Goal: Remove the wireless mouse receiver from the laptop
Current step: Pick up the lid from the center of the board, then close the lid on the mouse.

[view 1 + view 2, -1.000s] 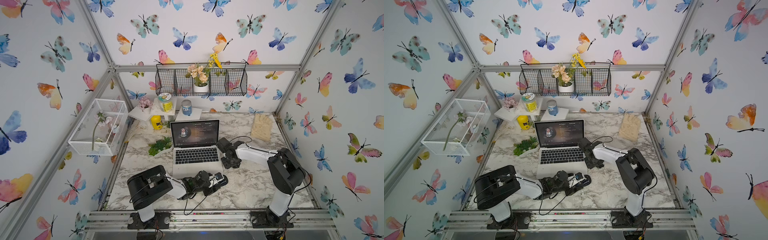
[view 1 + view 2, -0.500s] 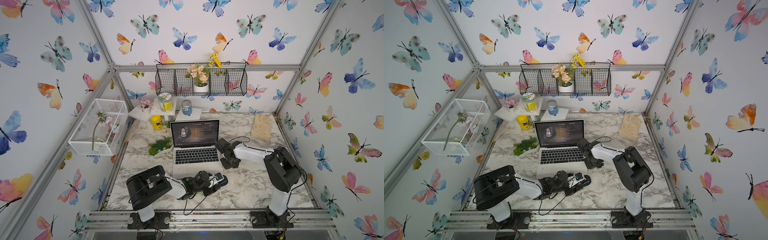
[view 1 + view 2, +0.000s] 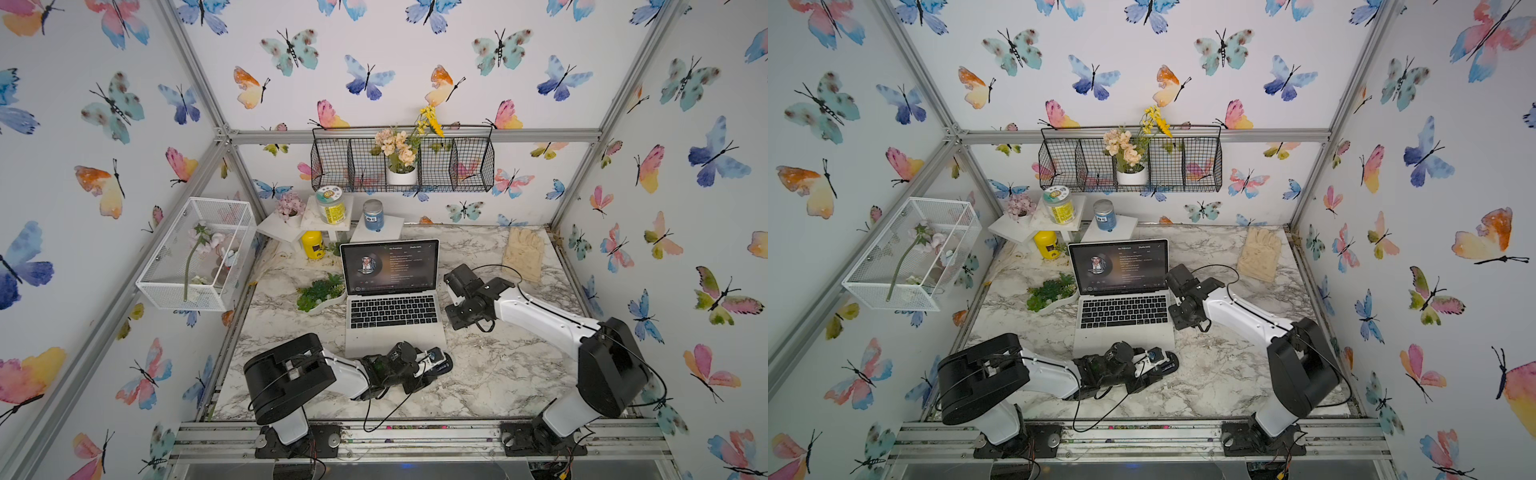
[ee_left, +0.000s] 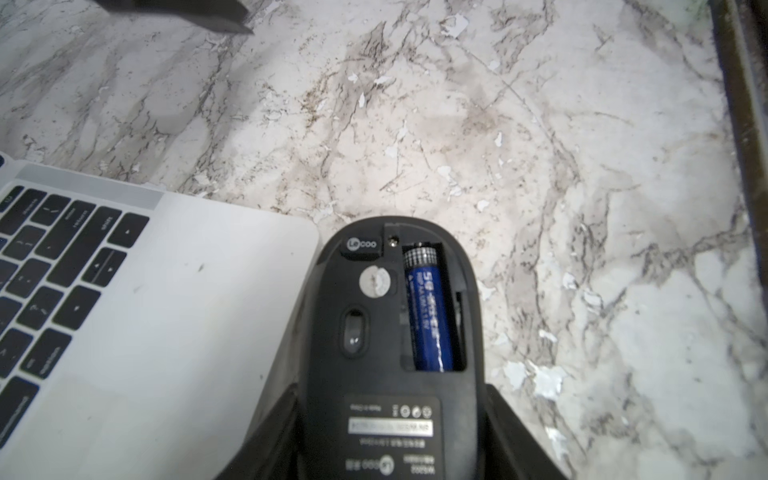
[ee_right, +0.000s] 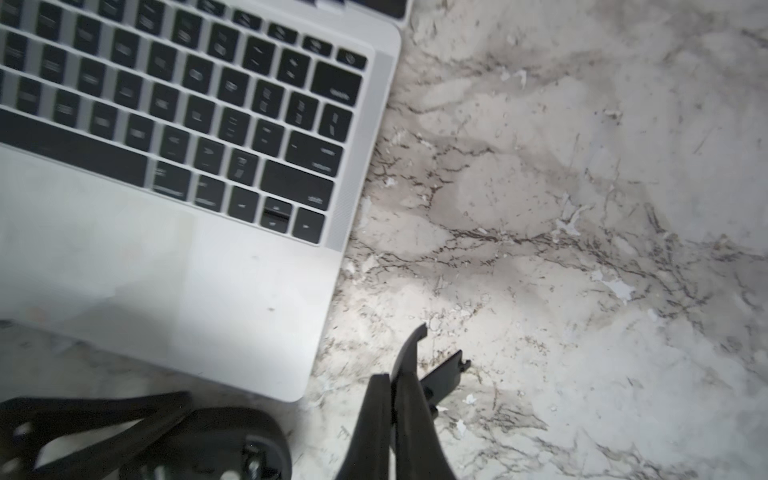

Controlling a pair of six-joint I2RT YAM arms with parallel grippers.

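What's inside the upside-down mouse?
A blue battery lies in the mouse's open bay, next to a small black Lecoo tab. Whatever is under the battery is hidden, and the left gripper covers the mouse's sides.

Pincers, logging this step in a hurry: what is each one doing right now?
Left pincer: closed on the upturned black mouse.
Right pincer: closed on a thin black piece.

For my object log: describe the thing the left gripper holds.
Start at the open silver laptop. At its front right corner, the left gripper clamps a black oval mouse. Unlike anything nearby, it is turned belly-up, showing a blue battery.
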